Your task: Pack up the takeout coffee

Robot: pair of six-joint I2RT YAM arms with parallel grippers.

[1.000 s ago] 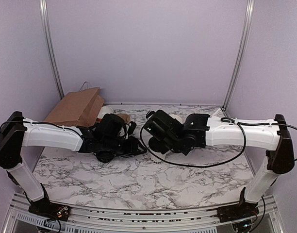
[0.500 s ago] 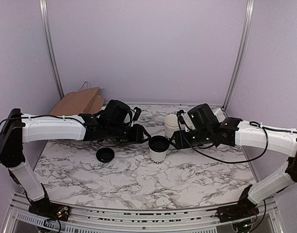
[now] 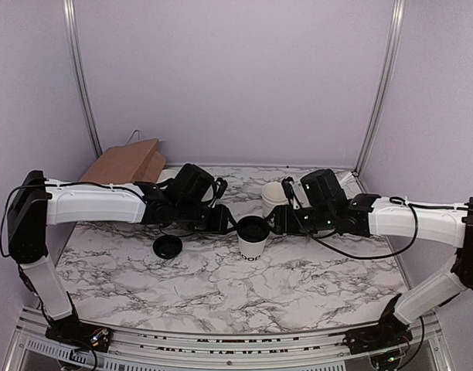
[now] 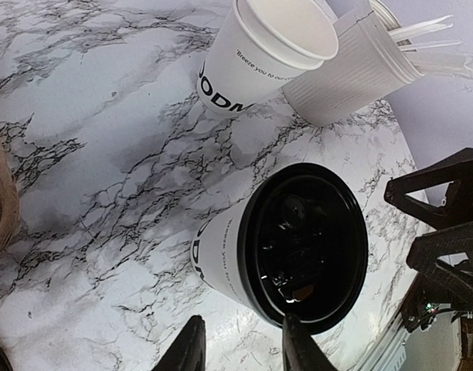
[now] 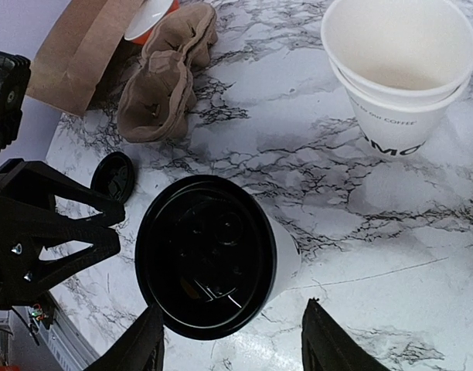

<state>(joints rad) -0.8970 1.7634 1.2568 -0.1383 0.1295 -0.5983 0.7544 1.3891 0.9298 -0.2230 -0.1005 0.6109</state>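
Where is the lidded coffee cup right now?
Top view: the coffee cup stands upright mid-table, between the left pincer and right pincer, just in front of the stacked cups.

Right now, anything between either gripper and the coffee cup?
Nothing visible. The left gripper and right gripper flank the cup on either side, with only table in the gaps. The cup stack stands behind it and the loose lid lies off to its left, both outside either approach.
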